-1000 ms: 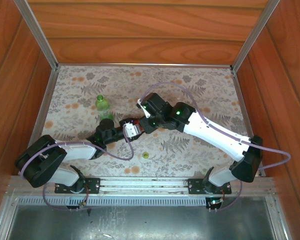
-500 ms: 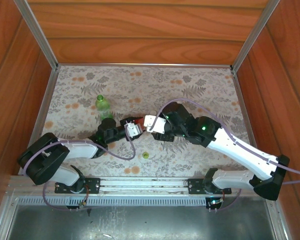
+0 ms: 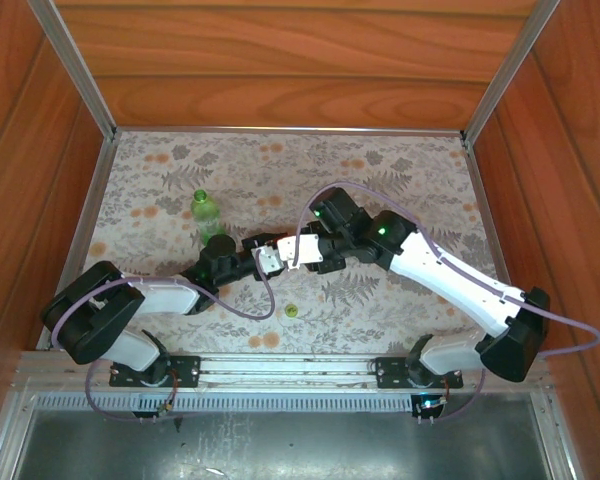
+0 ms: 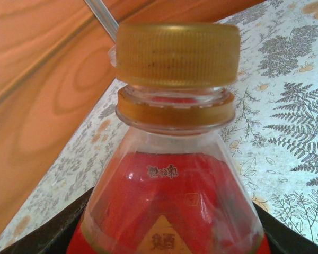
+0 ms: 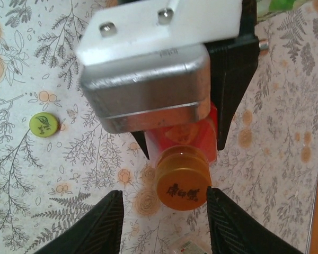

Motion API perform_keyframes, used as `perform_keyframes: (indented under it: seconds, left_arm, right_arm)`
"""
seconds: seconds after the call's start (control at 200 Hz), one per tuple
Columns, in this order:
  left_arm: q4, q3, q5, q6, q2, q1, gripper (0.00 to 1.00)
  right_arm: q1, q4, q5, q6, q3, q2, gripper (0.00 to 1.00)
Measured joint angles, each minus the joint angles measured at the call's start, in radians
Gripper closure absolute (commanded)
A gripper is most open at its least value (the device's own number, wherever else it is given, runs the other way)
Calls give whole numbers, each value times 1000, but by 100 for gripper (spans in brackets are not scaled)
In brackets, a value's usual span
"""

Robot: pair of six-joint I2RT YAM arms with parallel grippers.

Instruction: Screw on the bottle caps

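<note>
**Now seating the orange cap point(image 4: 176, 53)**

My left pincer point(image 3: 269, 258) pinches the red bottle point(image 4: 169, 201) mid-bench, with the cap sitting on its neck. My right pincer point(image 5: 161, 225) is spread to either side of the cap. Next, I judge, I should close on it and twist.

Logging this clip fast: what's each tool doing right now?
Left tool: closed on the red labelled plastic bottle.
Right tool: open, straddling its round orange plastic cap.

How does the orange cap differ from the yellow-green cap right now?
The orange cap sits on the neck of the red bottle; the yellow-green cap lies loose, flat on the tablecloth. The orange cap bears dark lettering on top; the yellow-green cap bears a leaf-like mark. Both are small round caps.
</note>
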Motion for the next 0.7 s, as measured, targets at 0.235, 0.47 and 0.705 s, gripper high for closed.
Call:
perform_keyframes:
  seconds: [0.235,0.47,0.705]
  left_arm:
    - [-1,0,10,-2,0,0,42]
    - [-4,0,21,-5,-3,0,42]
    - [-6,0,29,-6,-3,0,42]
  right_arm:
    - [-10,8,-4,-1,0,3,57]
    - [-10,19,-8,-5,0,17,58]
    - [-10,37,1,-4,0,50,65]
